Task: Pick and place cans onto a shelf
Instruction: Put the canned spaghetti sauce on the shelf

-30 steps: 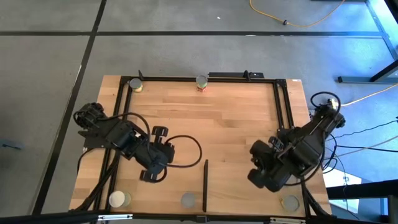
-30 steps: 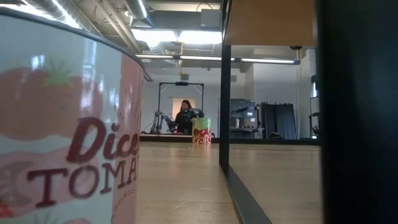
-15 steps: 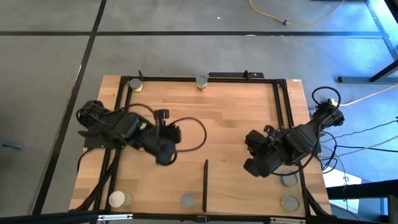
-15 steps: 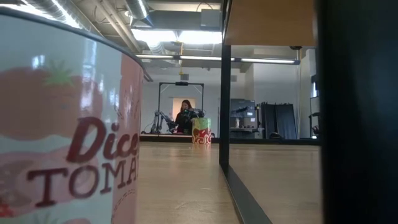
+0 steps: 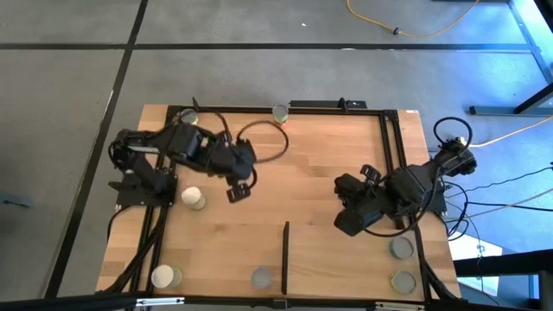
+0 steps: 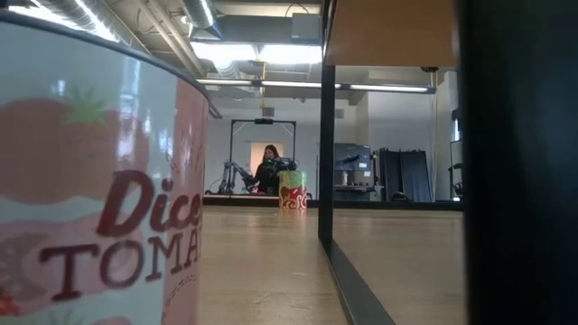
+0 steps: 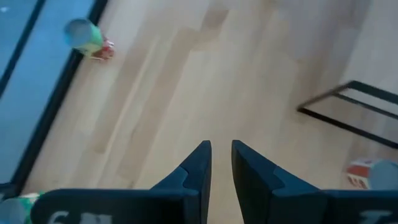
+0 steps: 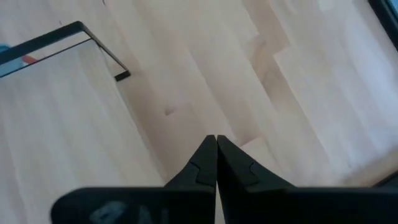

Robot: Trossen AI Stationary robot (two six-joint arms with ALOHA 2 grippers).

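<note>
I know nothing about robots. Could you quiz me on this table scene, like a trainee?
1. True or false: the right gripper is holding a can.
2. The big can next to the low camera is labelled: A) beans B) tomatoes C) corn
3. Fill in: the cream-topped can lies nearer the ___ gripper.

Key: 1 false, its fingers are closed on nothing. 2 B. 3 left; the left gripper is on the same side of the table, though high above it.
</note>
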